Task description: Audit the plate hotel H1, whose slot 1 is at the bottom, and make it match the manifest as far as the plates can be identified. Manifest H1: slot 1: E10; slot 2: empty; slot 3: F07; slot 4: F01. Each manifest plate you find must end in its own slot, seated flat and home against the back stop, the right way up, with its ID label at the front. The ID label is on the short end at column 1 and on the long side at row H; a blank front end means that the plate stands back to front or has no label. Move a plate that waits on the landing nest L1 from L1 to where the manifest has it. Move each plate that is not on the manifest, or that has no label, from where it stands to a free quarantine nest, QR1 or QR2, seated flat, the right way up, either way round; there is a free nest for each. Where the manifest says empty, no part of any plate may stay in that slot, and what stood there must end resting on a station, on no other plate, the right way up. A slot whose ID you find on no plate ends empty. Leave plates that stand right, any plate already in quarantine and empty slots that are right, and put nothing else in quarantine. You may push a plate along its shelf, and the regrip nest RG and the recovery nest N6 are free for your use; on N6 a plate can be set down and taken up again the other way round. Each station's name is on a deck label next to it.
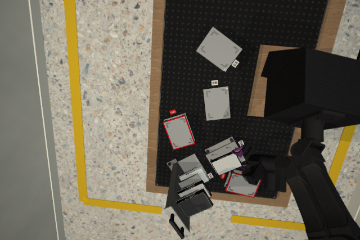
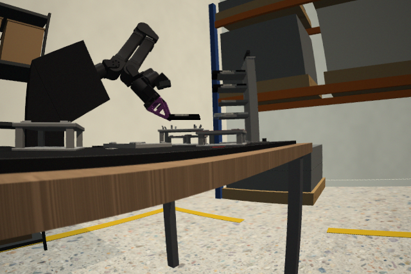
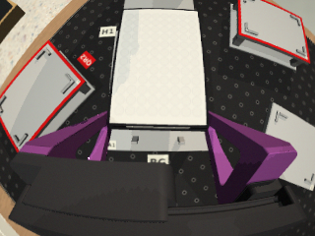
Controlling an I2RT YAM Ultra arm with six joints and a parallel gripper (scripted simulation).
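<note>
A white plate (image 3: 157, 69) is pinched at its near end by the wide-spread pincer (image 3: 157, 134), above the RG nest (image 1: 222, 146). It could tip and slip out if swung fast.

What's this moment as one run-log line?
claw: shut on plate | plate: level, airborne above RG nest | far end toward hotel H1 | not yet in a slot
</note>
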